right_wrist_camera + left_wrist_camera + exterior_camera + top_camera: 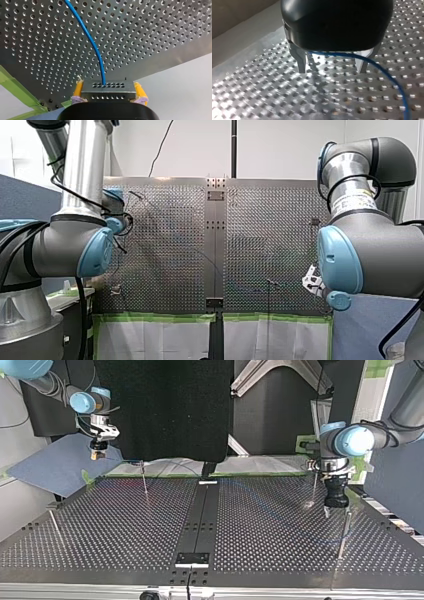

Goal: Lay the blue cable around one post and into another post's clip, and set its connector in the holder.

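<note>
Right gripper [109, 88] clamps connector [108, 96] between yellow pads, controlling blue cable [93, 43] end for routing. Left gripper [332, 67] jaws wide over cable, seemingly poised to grasp.

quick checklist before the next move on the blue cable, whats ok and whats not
1. Connector gripped by my right gripper: ok, the yellow pads clamp both its sides.
2. My left gripper open for a grab: ok, fingers apart.
3. Blue cable near my left gripper: ok, it passes under it by the fingers, not clamped.
4. Cable around a post: cannot tell, too faint in the top view.
5. Connector set down: not ok, it is held in the air off the table's corner.
</note>
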Robot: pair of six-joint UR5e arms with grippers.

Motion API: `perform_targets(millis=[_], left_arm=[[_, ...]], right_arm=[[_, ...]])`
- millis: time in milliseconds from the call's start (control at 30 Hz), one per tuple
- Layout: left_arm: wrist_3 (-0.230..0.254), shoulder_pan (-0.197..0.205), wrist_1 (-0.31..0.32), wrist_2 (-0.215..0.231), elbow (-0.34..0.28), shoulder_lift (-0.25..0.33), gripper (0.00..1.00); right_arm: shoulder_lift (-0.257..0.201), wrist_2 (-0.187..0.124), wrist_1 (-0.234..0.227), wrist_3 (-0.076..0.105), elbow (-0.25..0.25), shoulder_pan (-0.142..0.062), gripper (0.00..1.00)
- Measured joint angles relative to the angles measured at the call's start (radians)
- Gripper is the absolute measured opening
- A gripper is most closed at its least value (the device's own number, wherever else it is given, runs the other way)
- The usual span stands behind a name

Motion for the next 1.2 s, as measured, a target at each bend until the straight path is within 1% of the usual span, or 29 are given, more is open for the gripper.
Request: perform_targets(millis=[133, 333, 600, 733, 933, 1000, 1067, 1200], left_arm=[[-0.035, -0.014, 0.004, 0.015, -0.003, -0.033, 0.98], [-0.089, -0.025, 0.013, -0.013, -0.011, -0.08, 0.98], [-0.162, -0.023, 0.025, -0.027, -0.025, -0.102, 0.98], [-0.2, -0.015, 0.026, -0.044, -0.05, -0.107, 0.98], [-0.258, -0.006, 0.041, -0.051, -0.086, -0.108, 0.98], [-0.267, -0.004, 0.045, -0.051, -0.094, -0.107, 0.98], [-0.267, -0.003, 0.047, -0.051, -0.097, -0.107, 0.98], [-0.249, -0.005, 0.039, -0.051, -0.1, -0.102, 0.98]], right_arm=[[0.0, 0.002, 0.001, 0.0, 0.0, 0.005, 0.0], [0.0, 0.003, 0.002, 0.0, 0.0, 0.009, 0.0], [0.0, 0.003, 0.003, 0.001, 0.0, 0.014, 0.0], [0.0, 0.003, 0.004, 0.002, -0.001, 0.014, 0.0], [0.0, 0.002, 0.008, 0.002, -0.001, 0.016, 0.0], [0.0, 0.002, 0.01, 0.002, -0.001, 0.017, 0.0], [0.0, 0.003, 0.012, 0.001, -0.001, 0.019, 0.0], [0.0, 0.003, 0.013, 0.001, -0.001, 0.021, 0.0]])
